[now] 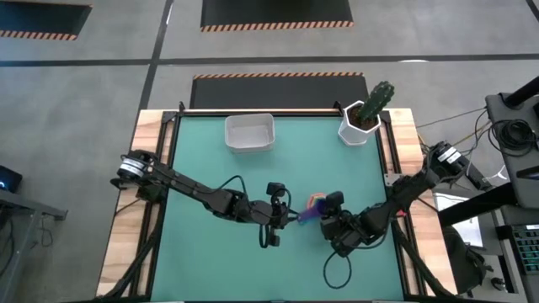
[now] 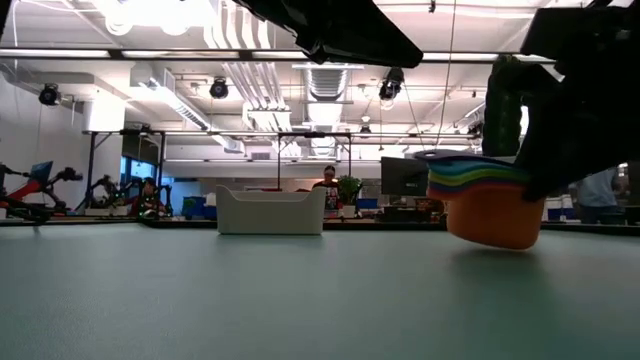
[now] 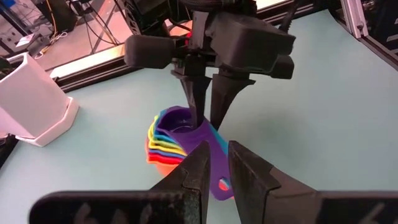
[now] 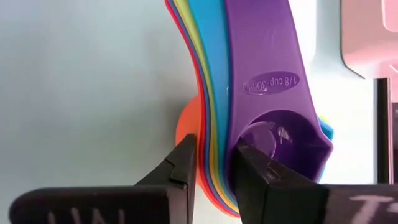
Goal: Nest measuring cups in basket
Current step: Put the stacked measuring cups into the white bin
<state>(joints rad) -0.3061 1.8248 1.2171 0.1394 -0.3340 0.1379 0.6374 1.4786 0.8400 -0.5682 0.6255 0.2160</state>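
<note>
The measuring cups (image 1: pixel 316 204) stand nested in one rainbow stack, orange outermost and purple innermost, in the middle of the green table, right of centre. My left gripper (image 1: pixel 289 217) is just left of the stack, shut above the purple handle. My right gripper (image 1: pixel 330 210) stands over the stack from the right, shut on its wall. The low view shows the stack (image 2: pixel 485 205) slightly tilted; I cannot tell whether its base touches the table. The white basket (image 1: pixel 249 132) sits empty near the far edge. My left gripper (image 3: pixel 217 158) is empty, its shut fingers above the free end of the purple cup's handle (image 3: pixel 222 185), coming level from the table's left and pointing along the handle. My right gripper (image 4: pixel 214 152) pinches the nested walls (image 4: pixel 214 168) from above, pointing down. One finger (image 4: pixel 255 171) is inside the purple cup and the other (image 4: pixel 180 165) is outside, against the orange cup.
A white faceted pot with a green cactus (image 1: pixel 364 118) stands at the far right corner of the table. Cables trail over the mat near the right arm (image 1: pixel 337 265). Open green mat lies between the stack and the basket.
</note>
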